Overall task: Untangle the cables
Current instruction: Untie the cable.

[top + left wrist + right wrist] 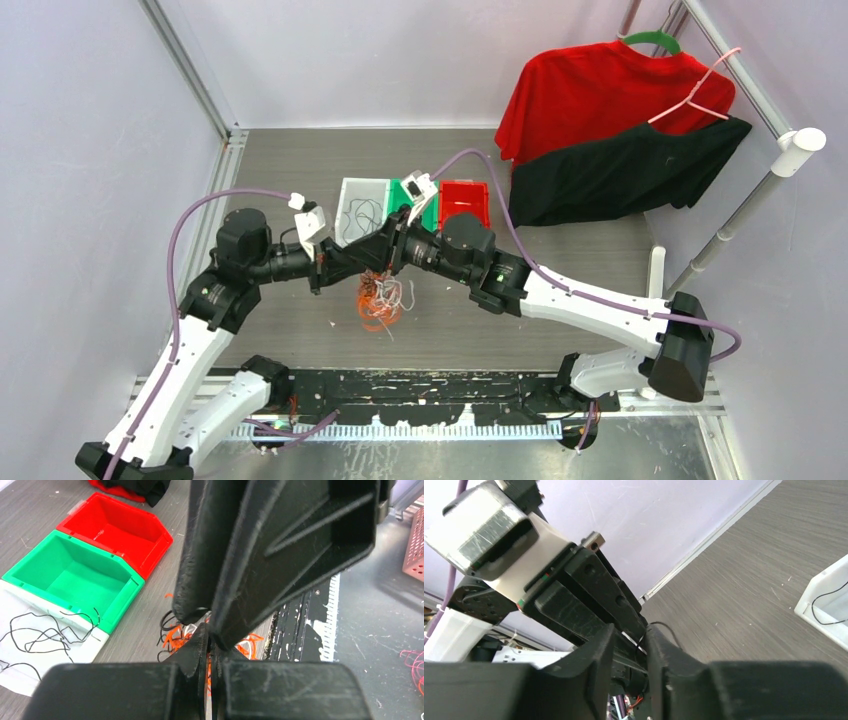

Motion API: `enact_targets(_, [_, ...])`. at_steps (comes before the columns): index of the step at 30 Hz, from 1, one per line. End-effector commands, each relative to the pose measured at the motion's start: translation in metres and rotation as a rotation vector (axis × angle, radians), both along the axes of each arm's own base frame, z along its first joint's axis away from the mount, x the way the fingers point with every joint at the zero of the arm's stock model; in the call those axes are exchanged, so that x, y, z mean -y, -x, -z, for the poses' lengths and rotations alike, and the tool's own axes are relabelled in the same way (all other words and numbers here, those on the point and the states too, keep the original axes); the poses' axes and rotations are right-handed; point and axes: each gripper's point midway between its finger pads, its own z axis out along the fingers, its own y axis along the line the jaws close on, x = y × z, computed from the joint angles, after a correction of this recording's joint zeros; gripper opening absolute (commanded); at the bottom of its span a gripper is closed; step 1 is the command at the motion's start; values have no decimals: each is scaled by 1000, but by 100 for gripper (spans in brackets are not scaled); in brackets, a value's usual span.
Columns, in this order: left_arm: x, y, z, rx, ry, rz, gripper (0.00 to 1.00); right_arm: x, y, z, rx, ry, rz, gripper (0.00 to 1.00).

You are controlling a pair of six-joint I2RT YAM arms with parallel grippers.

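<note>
Teasing one strand out of the cables (380,300), a snarl of orange, white and black cords bunched mid-surface (300,330) just below both claws, appears to be the step in hand. The left claw (210,647) is pinched fully shut, the right claw (630,630) slightly parted, its hold unclear. With both arms reaching inward tip to tip, the next move likely calls for a gentle pull apart.

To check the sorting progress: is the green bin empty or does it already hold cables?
Empty: the green bin shows a bare floor in the left wrist view. The white bin beside it holds black cables.
</note>
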Motion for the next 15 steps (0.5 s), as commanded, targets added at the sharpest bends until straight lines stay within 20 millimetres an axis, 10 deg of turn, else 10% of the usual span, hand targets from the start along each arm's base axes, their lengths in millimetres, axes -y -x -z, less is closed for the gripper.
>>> enact_targets(1, [2,0,-32,68,75,-23,0,12,13,-29,29,-104,-20,43])
enact_targets(10, [2,0,-49,77,95,-27,0,70,7,6,61,-24,151,58])
enact_targets(15, [3,-2,-66,110,108,-25,0,71,5,35,84,65,155,59])
